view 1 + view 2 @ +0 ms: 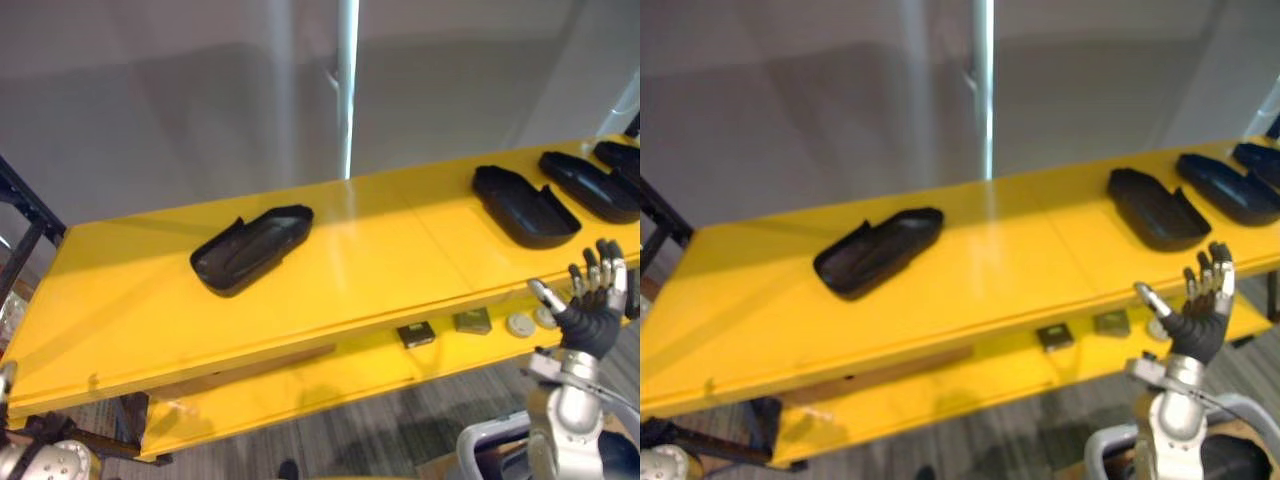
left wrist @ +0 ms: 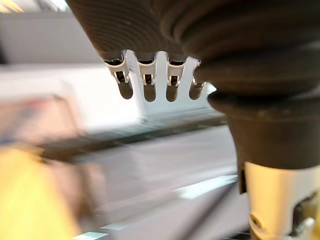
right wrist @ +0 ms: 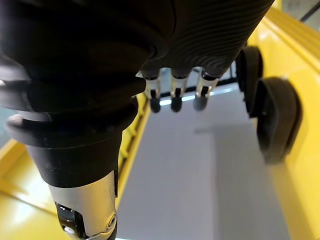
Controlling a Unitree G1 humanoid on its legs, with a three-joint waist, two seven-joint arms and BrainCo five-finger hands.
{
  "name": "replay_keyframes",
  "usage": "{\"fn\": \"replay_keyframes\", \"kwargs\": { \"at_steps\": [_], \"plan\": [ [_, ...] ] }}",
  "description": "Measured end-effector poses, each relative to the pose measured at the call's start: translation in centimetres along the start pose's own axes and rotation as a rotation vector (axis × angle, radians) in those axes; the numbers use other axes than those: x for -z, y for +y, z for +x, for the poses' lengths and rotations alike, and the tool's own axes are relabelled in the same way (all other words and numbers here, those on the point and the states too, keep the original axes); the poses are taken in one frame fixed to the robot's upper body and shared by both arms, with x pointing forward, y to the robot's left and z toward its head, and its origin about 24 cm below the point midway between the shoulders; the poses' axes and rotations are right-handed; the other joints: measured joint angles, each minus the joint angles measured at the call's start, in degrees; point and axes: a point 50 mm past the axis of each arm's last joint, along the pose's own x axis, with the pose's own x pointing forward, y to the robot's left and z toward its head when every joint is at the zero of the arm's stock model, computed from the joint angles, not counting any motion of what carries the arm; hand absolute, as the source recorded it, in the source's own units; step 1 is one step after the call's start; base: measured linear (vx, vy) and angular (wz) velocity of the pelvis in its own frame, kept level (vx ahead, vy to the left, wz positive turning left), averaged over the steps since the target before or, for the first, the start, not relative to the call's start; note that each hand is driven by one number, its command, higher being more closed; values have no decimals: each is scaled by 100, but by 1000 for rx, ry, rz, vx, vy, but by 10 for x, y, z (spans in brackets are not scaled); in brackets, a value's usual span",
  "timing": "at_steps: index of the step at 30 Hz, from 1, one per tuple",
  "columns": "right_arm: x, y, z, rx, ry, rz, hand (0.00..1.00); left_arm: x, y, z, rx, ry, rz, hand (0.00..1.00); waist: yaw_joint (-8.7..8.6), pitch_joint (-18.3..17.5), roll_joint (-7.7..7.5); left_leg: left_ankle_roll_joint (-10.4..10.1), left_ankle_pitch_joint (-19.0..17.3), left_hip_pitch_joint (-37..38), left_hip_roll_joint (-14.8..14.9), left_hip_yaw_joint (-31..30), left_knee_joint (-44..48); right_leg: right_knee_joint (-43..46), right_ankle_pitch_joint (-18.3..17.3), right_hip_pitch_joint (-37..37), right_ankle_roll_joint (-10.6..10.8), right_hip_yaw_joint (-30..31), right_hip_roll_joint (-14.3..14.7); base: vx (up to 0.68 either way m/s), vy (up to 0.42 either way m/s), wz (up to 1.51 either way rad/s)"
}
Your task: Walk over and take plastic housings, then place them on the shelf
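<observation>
My right hand (image 1: 590,318) is raised just before the front edge of the yellow shelf (image 1: 380,262), at the shelf's right end. The fingers are straight and spread, the thumb is out to one side, and nothing is held. I judge this wide pose to be readiness for a grasp, since the nearest housing (image 1: 525,205) lies just past that edge.

My left hand (image 2: 148,82) has relaxed, empty fingers, with a yellow blur of the shelf beside it. It appears to be kept clear of the work.

On the shelf's lower board, near the front edge, sit a dark square box (image 1: 415,334), a greenish box (image 1: 472,320) and pale round discs (image 1: 520,324). I take these to be no part of the task.

On the shelf's top board lie four black plastic housings, each apparently hollow side up, probably so that they rest steady.
- The lone housing (image 1: 252,248) lies left of the middle, angled across the board.
- The nearest housing and two more (image 1: 590,185) (image 1: 622,160) lie side by side at the right end, near one another.

Every housing in sight rests on the shelf, and neither hand carries one.

Behind the shelf stands a pale upright strip (image 1: 348,90).
</observation>
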Motion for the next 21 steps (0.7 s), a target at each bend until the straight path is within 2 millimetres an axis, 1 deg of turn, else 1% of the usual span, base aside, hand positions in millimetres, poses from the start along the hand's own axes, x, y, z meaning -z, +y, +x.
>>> {"fn": "replay_keyframes", "kwargs": {
  "at_steps": [1, 2, 3, 4, 5, 6, 12, 14, 15, 16, 18, 19, 21],
  "plan": [
    [0, 1, 1, -2, -2, 2, 0, 23, 8, -4, -25, 92, 49, 0, 1, 24, -49, 1, 11, -22, -2, -26, 0, 3, -7, 2, -8, -61, -2, -11, -11, 11],
    [0, 1, 1, -2, -2, 3, 0, 26, 10, -5, -34, 107, 58, 0, 1, 29, -56, 1, 12, -24, -2, -30, 0, 3, -8, 2, -8, -68, -2, -13, -13, 10],
    [0, 2, 2, -2, -5, 6, 0, 41, 17, -9, -62, 158, 92, 0, 1, 40, -75, 1, 17, -37, -2, -37, 0, 4, -8, -5, -9, -79, -2, -9, -7, 3],
    [0, 3, 3, -2, -7, 9, 0, 49, 20, -11, -71, 189, 102, 0, 1, 39, -80, 1, 20, -47, -2, -41, 0, 4, -8, -11, -9, -84, -2, -16, -11, 4],
    [0, 4, 5, -3, -8, 12, 0, 65, 27, -16, -87, 254, 140, 0, 1, 38, -82, -2, 23, -68, -1, -49, 0, 6, -8, -25, -9, -92, -2, 0, 0, 0],
    [21, 37, 15, -92, 87, 51, 0, 134, 44, -47, -57, 702, 130, 0, 37, 431, -256, 47, -45, 19, -101, -33, 0, 4, -62, 108, 80, -119, -133, 0, 0, 0],
    [21, 37, 15, -90, 86, 50, 0, 135, 42, -49, -40, 705, 135, 0, 19, 460, -277, 47, -40, -6, -97, -36, 2, 19, -61, 71, 78, -113, -131, 0, 0, 0],
    [20, 35, 16, -80, 81, 47, 0, 135, 33, -55, 36, 708, 140, 0, 17, 520, -274, 45, -3, -125, -92, -57, 4, 73, -60, -41, 75, -115, -132, -12, 0, 4],
    [18, 34, 19, -72, 69, 50, 0, 134, 19, -62, 114, 707, 135, 0, 21, 633, -258, 52, 37, -202, -97, -87, 4, 141, -60, -121, 73, -122, -132, -47, 3, 12],
    [17, 35, 22, -70, 58, 55, 0, 133, 11, -65, 156, 703, 133, 0, 22, 713, -249, 65, 64, -208, -100, -114, 3, 167, -60, -153, 73, -129, -132, -76, 8, 13],
    [8, 44, 35, -72, 3, 87, 0, 128, -23, -81, 336, 689, 121, 0, 8, 997, -221, 65, 118, -400, -113, -169, 0, 285, -46, -337, 67, -160, -129, -113, 18, 14],
    [5, 46, 38, -74, -11, 96, 0, 126, -32, -86, 377, 688, 118, 0, 11, 1055, -220, 82, 128, -448, -114, -173, 0, 322, -43, -387, 67, -167, -126, -117, 18, 16],
    [-9, 60, 55, -73, -87, 133, 0, 117, -62, -100, 550, 651, 112, 0, 2, 1357, -260, 128, 186, -518, -150, -229, 0, 381, -27, -422, 71, -232, -138, -92, 27, 21]
  ]
}}
